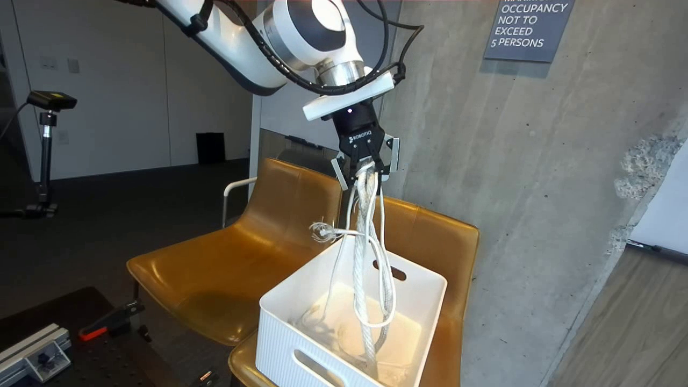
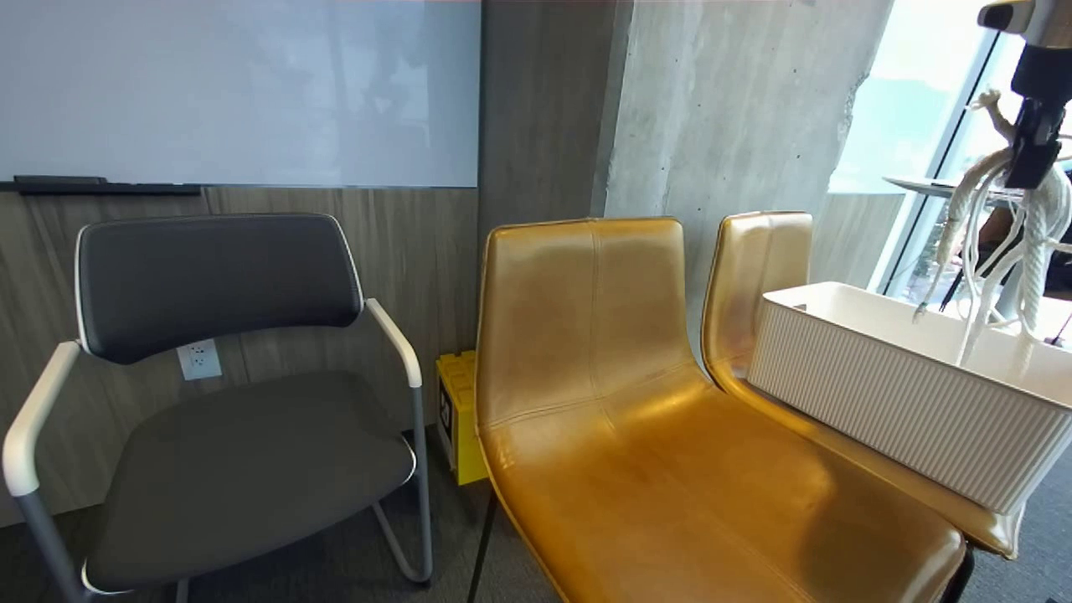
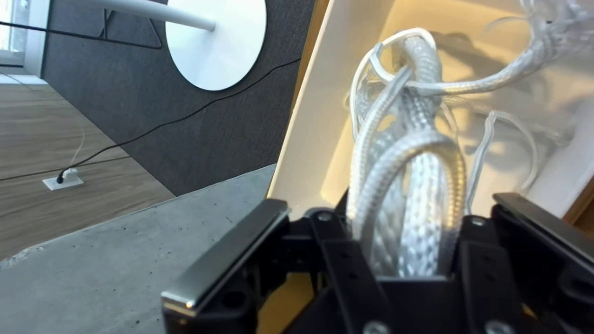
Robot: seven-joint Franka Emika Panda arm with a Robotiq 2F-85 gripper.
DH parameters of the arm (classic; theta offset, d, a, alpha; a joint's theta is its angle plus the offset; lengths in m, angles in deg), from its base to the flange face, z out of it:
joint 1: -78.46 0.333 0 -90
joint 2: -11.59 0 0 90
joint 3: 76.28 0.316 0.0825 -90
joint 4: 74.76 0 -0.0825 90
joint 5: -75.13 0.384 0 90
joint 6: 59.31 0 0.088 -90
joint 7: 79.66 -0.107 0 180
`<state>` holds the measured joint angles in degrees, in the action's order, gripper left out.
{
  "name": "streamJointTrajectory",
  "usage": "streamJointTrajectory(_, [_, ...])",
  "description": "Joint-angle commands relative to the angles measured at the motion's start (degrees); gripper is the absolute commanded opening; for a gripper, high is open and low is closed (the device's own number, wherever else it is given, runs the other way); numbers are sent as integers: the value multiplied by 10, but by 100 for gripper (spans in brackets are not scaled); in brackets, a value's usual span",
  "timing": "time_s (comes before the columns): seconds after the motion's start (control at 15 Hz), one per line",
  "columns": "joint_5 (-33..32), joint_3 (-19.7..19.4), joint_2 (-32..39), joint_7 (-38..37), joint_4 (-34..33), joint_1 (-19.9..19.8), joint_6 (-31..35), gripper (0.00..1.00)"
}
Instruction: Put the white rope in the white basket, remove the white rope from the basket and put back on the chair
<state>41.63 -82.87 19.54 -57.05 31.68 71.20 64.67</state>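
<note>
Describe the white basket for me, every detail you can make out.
The white basket is a rectangular, open-topped bin with rounded corners, apparently plastic. Fine vertical ribs cover the outer walls that show; the inside looks smooth. Elongated handle slots are cut near the rim in two opposite walls. It stands open side up on the seat of a tan leather-look chair. Strands of white rope hang into it; whether they touch its floor is unclear.

Bskt (image 2: 879, 385) on chair (image 2: 764, 268), rope (image 1: 359, 266) hanging in from grpr (image 1: 370, 171); in ext. view, 2nd chair (image 2: 620, 368) L of bskt, armchair (image 2: 251, 461) farther L.
</note>
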Motion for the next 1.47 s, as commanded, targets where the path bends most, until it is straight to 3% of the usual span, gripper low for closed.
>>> streamJointTrajectory(0.0, [9, -3, -12, -9, 33, -3, 29, 0])
streamJointTrajectory(0.33, [18, -7, -14, -11, 45, -8, 50, 0])
streamJointTrajectory(0.4, [21, -8, -13, -14, 46, -8, 54, 25])
streamJointTrajectory(0.6, [36, -7, -16, -13, 45, -7, 61, 39])
streamJointTrajectory(1.13, [56, -9, -20, -8, 57, -9, 100, 98])
streamJointTrajectory(1.4, [54, -15, -1, -12, 84, -17, 163, 100])
